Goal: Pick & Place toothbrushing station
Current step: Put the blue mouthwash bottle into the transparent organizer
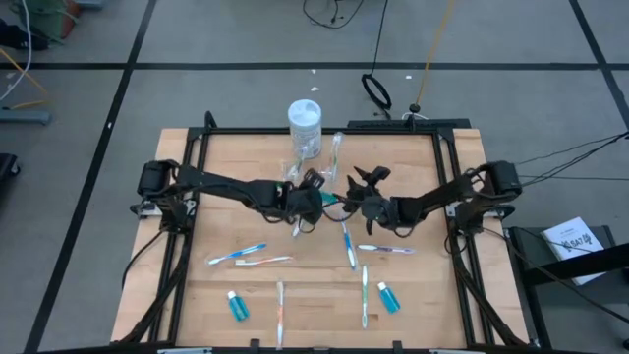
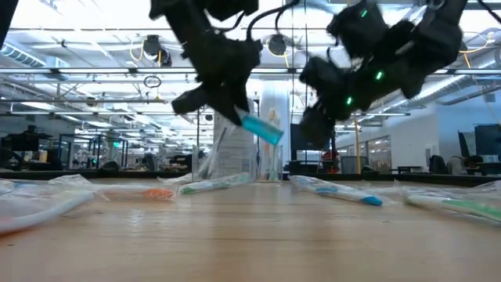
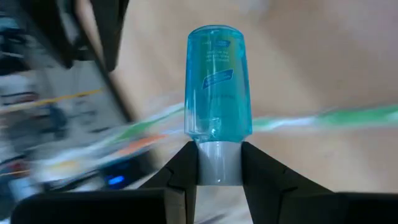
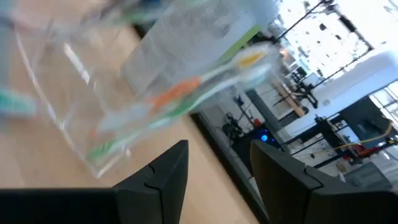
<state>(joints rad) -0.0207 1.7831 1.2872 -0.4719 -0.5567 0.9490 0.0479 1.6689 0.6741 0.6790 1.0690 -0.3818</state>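
Blue bottle (image 3: 218, 81) label unreadable, left tool (image 3: 219, 163) gripping cap.

Holder (image 4: 124, 93) smeared by motion blur in right wrist view; compartments not told apart. Bottle (image 3: 218, 81) label print unreadable; cap end hidden between left gripper (image 3: 219, 163) fingers. Table surface behind bottle blurred in left wrist view. Arm tops cut off at low view upper edge.

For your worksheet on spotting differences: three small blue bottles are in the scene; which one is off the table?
The blue bottle gripped by its grey cap in the left tool; the other two bottles lie on the table.
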